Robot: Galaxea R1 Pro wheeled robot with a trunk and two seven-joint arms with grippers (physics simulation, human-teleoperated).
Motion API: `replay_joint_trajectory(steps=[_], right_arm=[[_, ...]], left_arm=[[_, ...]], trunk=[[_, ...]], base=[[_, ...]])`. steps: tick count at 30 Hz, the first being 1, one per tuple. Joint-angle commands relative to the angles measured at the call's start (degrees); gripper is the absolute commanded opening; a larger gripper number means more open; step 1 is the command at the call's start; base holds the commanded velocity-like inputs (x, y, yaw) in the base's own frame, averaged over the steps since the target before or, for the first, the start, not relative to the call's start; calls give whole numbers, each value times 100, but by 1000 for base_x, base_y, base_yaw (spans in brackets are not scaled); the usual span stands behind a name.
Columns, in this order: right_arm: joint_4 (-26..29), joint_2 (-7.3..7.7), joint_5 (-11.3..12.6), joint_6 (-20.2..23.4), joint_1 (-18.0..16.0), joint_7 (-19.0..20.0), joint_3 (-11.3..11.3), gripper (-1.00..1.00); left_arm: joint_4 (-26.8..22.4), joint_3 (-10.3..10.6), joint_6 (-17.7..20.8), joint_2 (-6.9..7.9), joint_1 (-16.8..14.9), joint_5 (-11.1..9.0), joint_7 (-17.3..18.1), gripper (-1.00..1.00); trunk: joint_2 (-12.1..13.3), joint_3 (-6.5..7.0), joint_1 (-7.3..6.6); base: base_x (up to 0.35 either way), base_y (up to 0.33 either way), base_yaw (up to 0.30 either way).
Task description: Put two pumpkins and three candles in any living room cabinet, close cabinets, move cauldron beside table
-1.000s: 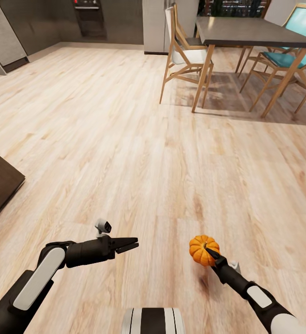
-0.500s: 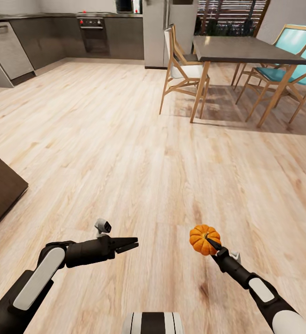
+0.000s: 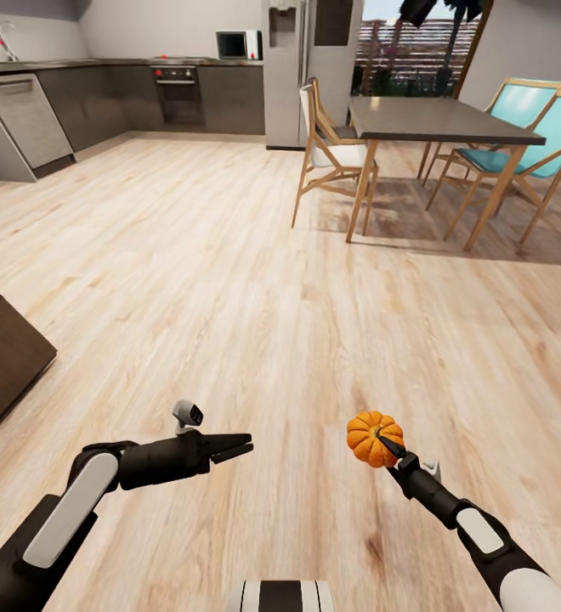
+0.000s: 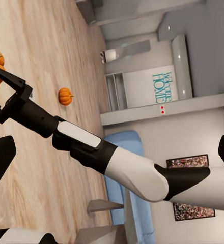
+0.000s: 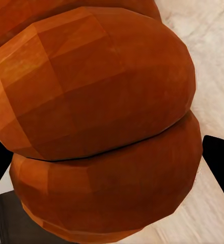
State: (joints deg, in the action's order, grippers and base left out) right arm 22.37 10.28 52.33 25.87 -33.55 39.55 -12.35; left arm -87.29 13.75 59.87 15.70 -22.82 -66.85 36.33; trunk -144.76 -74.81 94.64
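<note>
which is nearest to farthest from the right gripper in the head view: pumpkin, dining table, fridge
1. pumpkin: held in the right gripper itself.
2. dining table: across the floor, ahead and to the right.
3. fridge: against the back wall, beyond the table.

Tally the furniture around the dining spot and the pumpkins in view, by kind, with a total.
Pumpkins: 2, one in the right gripper as the held pumpkin, one as the floor pumpkin
Dining table: 1
White-seat chairs: 1
Dark-seat chairs: 1
Teal chairs: 2
Total: 7
</note>
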Motion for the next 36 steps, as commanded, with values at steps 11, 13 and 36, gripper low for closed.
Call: replay_joint_trajectory(steps=[11,13,36], right_arm=[[14,-2,86,130,18,46,-11,-100],[14,-3,82,196,54,48,-10,-100],[83,191,84,358,507,53,-22,-100]], left_arm=[[-7,-20,13,37,-4,14,41,100],[-7,-20,13,38,-4,14,41,100],[-3,-8,13,20,-4,14,48,100]], trunk=[[14,240,-29],[16,285,-34],[30,539,-60]], base=[[0,0,0],[0,0,0],[0,0,-192]])
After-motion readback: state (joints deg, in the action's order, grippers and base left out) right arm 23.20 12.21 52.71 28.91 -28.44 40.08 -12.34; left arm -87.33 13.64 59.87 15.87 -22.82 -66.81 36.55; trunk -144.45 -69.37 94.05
